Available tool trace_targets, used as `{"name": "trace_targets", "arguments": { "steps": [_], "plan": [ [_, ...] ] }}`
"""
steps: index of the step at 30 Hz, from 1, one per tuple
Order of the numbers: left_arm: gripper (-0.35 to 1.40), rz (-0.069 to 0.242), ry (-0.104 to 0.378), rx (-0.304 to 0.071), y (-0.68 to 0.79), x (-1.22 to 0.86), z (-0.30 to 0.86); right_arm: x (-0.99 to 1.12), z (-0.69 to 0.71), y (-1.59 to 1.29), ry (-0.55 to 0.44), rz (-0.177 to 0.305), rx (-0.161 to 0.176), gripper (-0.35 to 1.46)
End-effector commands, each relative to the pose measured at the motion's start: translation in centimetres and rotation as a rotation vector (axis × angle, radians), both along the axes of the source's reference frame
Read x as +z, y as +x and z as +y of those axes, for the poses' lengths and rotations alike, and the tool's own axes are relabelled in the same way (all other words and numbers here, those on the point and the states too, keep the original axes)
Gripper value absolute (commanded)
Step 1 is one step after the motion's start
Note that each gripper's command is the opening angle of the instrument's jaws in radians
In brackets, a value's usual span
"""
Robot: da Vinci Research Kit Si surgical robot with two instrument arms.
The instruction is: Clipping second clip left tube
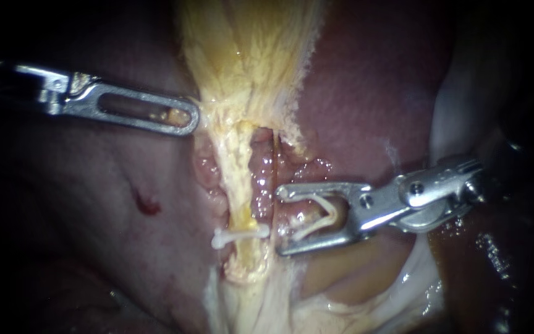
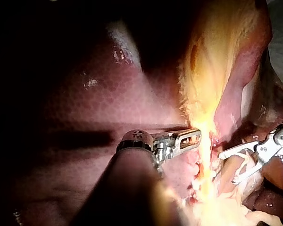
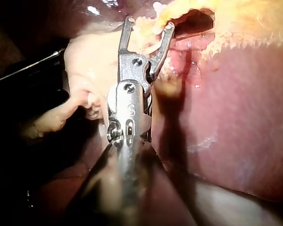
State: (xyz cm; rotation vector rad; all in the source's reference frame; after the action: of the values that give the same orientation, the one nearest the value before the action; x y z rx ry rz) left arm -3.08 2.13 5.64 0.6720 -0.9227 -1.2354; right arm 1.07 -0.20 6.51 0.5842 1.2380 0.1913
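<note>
The left tube (image 1: 240,185) is a yellowish strand running down from the gallbladder (image 1: 248,55), with a redder tube (image 1: 261,179) just to its right. A white clip (image 1: 240,235) sits across the left tube low down. My right instrument (image 1: 282,221) stands just right of both tubes, not around either. Its jaws are spread wide and carry an open white clip (image 1: 317,216) between them, also seen in the right wrist view (image 3: 153,46) with its jaws (image 3: 147,22). My left instrument (image 1: 183,117) has its jaws shut on the gallbladder's left edge (image 2: 194,137).
Dark red liver (image 1: 366,93) lies on both sides of the tubes, with a small blood spot (image 1: 146,203) at the left. Pale tissue (image 1: 353,303) shows below the right instrument, and whitish tissue (image 1: 458,93) at the far right.
</note>
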Motion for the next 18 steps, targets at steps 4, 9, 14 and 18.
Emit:
{"name": "trace_targets", "arguments": {
  "steps": [4,9,14,18],
  "plan": [
    [-0.35,0.001,0.000,-0.001,0.00,-0.01,-0.01,0.16,-0.01,0.07,0.028,0.006,0.008,0.50],
    [-0.35,0.001,0.000,-0.001,0.00,-0.02,-0.01,0.38,0.00,0.13,0.064,0.003,0.008,0.50],
    [-0.35,0.001,0.000,-0.001,-0.01,-0.02,-0.01,0.59,0.02,0.17,0.097,0.003,0.002,0.50],
    [-0.35,0.002,0.000,-0.002,-0.01,-0.03,-0.02,0.72,0.01,0.17,0.108,-0.002,0.004,0.50]
  ]
}}
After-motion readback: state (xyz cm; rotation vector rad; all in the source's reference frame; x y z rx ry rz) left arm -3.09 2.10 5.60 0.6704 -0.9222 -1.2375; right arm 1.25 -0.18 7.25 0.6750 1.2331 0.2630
